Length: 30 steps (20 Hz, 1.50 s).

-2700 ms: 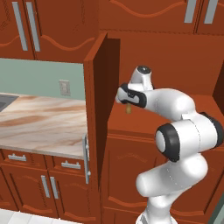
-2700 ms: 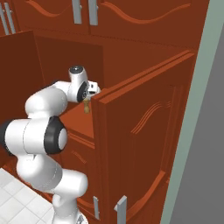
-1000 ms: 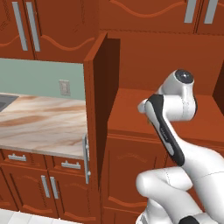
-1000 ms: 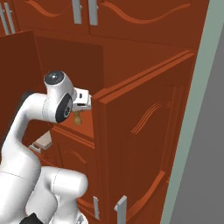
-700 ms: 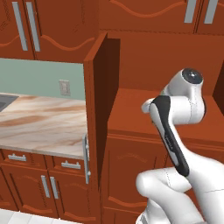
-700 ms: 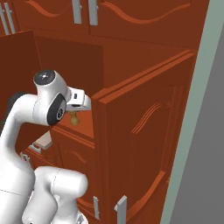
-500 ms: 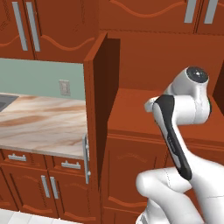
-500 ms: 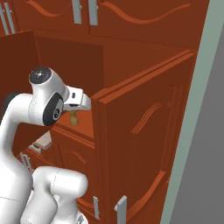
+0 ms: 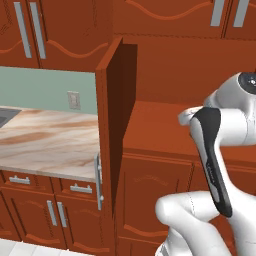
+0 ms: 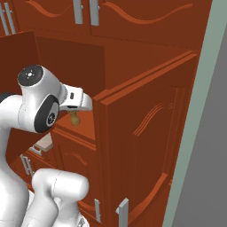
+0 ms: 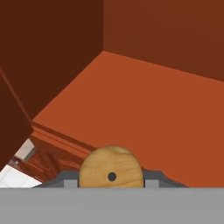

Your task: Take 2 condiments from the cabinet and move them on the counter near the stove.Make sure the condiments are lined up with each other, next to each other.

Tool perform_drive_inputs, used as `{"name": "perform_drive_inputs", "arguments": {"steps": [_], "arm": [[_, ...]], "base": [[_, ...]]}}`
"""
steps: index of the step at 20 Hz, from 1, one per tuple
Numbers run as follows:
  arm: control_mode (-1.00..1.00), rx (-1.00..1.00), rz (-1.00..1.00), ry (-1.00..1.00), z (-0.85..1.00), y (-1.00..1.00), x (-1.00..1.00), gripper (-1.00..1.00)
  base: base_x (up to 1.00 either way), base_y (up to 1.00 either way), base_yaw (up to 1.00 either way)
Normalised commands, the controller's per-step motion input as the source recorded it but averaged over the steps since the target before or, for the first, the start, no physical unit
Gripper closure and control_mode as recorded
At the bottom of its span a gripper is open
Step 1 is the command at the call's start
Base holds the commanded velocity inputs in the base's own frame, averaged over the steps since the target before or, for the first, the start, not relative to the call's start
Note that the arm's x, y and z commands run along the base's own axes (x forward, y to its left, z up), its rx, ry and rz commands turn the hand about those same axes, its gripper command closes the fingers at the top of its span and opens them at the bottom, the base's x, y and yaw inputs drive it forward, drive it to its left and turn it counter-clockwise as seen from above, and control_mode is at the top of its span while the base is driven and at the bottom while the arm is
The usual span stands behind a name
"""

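My gripper (image 10: 75, 111) hangs just in front of the open cabinet, over the front edge of its flat inner shelf (image 10: 84, 126). It is shut on a small light-brown wooden shaker (image 10: 74, 118) with a tan top. From above, in the hand view, that round tan top (image 11: 111, 168) sits between the finger tips of the gripper (image 11: 111, 183), with the bare shelf (image 11: 153, 100) beyond it. The cabinet's left door (image 9: 111, 125) and right door (image 10: 146, 146) stand open. The counter (image 9: 45, 145) lies left of the cabinet. The black-capped shaker and the stove are out of view.
Closed upper cabinets (image 9: 60, 30) with silver bar handles hang above. Drawer fronts (image 9: 75, 189) with short handles sit under the counter. A wall outlet (image 9: 74, 100) is on the green backsplash. My own white arm (image 9: 220, 150) stands in front of the shelf's right part.
The arm has folded back and its elbow has swung down and to the right. The hand has drawn back a little from the shelf with the tan-topped shaker held in it.
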Motion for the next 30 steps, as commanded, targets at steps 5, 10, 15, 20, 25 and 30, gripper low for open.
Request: {"name": "perform_drive_inputs", "arguments": {"steps": [5, 10, 15, 20, 25, 30], "arm": [[-1.0, 0.0, 0.0, -0.08, 0.34, -0.09, -0.54, 1.0], [1.0, 0.0, 0.0, -0.08, 0.05, -0.01, -0.46, 1.0], [1.0, 0.0, 0.0, 0.0, 0.0, 0.0, 0.0, 1.0], [1.0, 0.0, 0.0, 0.0, 0.0, 0.0, 0.0, 1.0], [1.0, 0.0, 0.0, 0.0, 0.0, 0.0, 0.0, 1.0], [1.0, 0.0, 0.0, 0.0, 0.0, 0.0, 0.0, 1.0]], "base": [[0.0, 0.0, 0.0], [0.0, 0.0, 0.0], [-0.18, 0.0, 0.0], [-0.69, 0.04, 0.03], [-0.68, 0.26, 0.16], [-0.24, 0.47, 0.44]]}}
